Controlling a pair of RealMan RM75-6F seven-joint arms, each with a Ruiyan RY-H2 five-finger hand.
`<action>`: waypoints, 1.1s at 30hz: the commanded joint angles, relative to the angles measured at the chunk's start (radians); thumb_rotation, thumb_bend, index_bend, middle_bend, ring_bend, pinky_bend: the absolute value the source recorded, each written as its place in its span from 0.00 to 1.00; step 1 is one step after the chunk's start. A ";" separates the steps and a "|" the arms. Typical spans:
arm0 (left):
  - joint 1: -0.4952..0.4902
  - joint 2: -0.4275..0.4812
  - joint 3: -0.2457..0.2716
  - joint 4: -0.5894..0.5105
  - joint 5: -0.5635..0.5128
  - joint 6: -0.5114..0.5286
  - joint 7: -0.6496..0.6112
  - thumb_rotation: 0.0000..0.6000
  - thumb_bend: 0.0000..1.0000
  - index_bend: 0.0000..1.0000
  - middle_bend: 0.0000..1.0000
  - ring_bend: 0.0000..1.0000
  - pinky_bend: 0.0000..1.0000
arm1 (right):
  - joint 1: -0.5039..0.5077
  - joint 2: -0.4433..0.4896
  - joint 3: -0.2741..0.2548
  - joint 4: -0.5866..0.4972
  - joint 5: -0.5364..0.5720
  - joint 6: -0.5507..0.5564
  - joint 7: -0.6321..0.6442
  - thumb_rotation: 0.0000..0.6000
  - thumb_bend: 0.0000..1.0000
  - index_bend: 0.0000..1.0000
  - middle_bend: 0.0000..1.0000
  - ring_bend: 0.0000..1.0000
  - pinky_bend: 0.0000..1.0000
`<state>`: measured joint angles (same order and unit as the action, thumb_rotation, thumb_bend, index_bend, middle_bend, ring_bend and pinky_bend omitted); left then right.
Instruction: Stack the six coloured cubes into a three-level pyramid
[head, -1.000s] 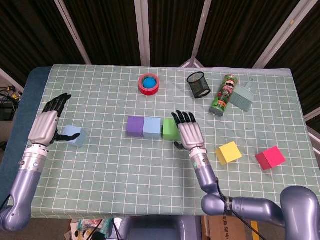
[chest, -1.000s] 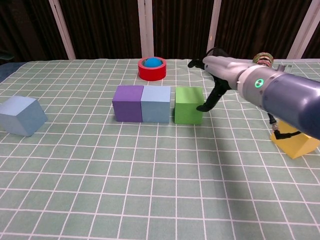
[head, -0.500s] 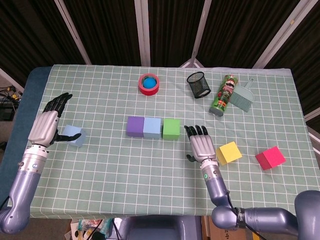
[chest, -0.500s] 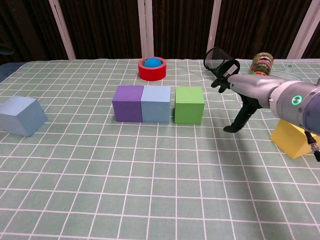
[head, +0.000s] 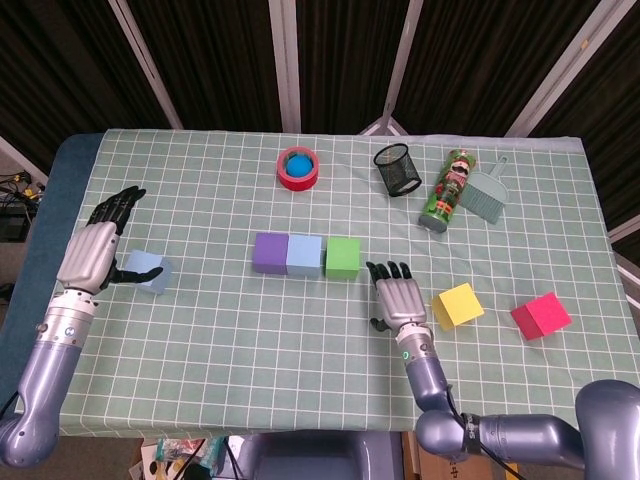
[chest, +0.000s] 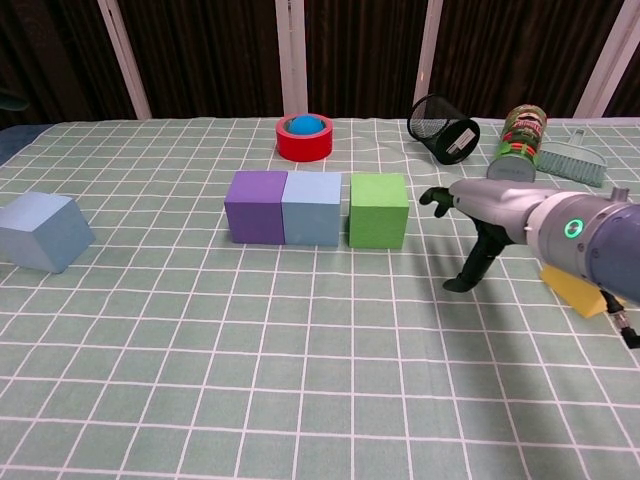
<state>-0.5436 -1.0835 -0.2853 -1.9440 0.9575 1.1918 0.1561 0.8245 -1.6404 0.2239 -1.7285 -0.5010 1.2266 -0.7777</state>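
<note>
Centrally on the bench (head: 200, 330): purple cube (head: 270, 253), pale blue cube (head: 304, 254) and green cube (head: 343, 257) in one row, the first two touching, the green just beside. Right hand (head: 399, 296): fingers spread, holding nothing, between green cube and yellow cube (head: 457, 305). Red cube (head: 540, 316): far right. Left hand (head: 95, 248): fingers extended, empty, just beside a second light blue cube (head: 147, 272).
</note>
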 joint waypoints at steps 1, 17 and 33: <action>-0.001 -0.001 0.000 0.002 -0.002 -0.001 0.001 1.00 0.10 0.00 0.02 0.00 0.00 | 0.003 -0.007 0.003 0.007 -0.007 -0.008 0.008 1.00 0.27 0.00 0.16 0.05 0.00; -0.005 -0.006 0.003 0.011 -0.011 -0.007 0.004 1.00 0.10 0.00 0.02 0.00 0.00 | 0.019 -0.045 0.005 0.049 -0.017 -0.040 0.027 1.00 0.27 0.00 0.16 0.05 0.00; -0.007 -0.009 0.005 0.015 -0.016 -0.009 0.005 1.00 0.10 0.00 0.02 0.00 0.00 | 0.028 -0.061 0.011 0.088 -0.010 -0.057 0.033 1.00 0.27 0.00 0.16 0.05 0.00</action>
<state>-0.5510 -1.0923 -0.2808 -1.9289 0.9420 1.1824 0.1616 0.8526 -1.7017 0.2349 -1.6410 -0.5114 1.1703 -0.7448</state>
